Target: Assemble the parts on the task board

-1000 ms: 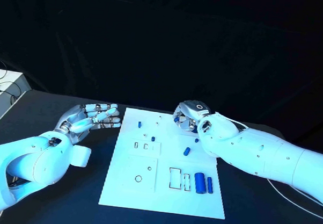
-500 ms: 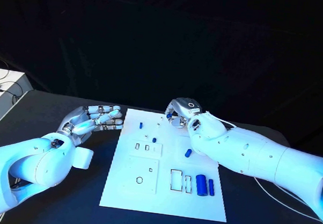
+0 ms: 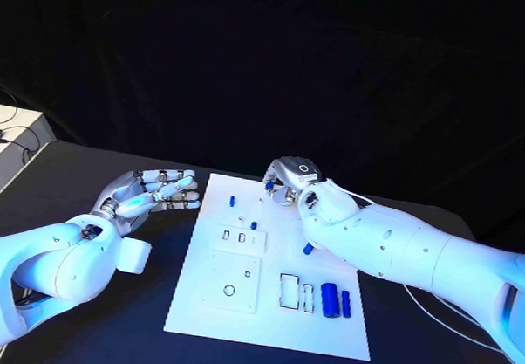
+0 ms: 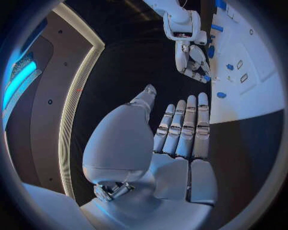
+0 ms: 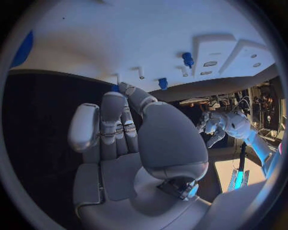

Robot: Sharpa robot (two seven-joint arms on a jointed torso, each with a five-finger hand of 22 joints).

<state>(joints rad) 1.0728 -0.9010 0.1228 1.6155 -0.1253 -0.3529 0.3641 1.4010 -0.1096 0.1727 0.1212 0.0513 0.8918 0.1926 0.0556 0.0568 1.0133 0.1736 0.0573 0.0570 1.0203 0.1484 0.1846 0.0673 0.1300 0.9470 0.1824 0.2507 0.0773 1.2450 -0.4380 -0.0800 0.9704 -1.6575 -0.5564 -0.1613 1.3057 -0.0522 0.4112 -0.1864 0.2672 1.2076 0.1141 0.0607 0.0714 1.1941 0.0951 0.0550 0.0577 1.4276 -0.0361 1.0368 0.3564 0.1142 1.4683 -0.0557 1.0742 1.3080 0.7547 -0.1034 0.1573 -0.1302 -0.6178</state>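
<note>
From the head view, the white task board [image 3: 272,275] lay in the middle of the black table [image 3: 448,342]. The right hand [image 3: 291,181] hung over its far edge, pinching a small blue part [image 3: 267,184]. Two blue parts [image 3: 327,300] lay side by side near the board's right side. The left hand [image 3: 150,192] hovered left of the board, fingers apart, holding nothing.

In the left wrist view, the left hand's fingers [image 4: 187,125] lay straight, side by side.

In the right wrist view, a blue part [image 5: 114,88] sat at the right hand's fingertips.
</note>
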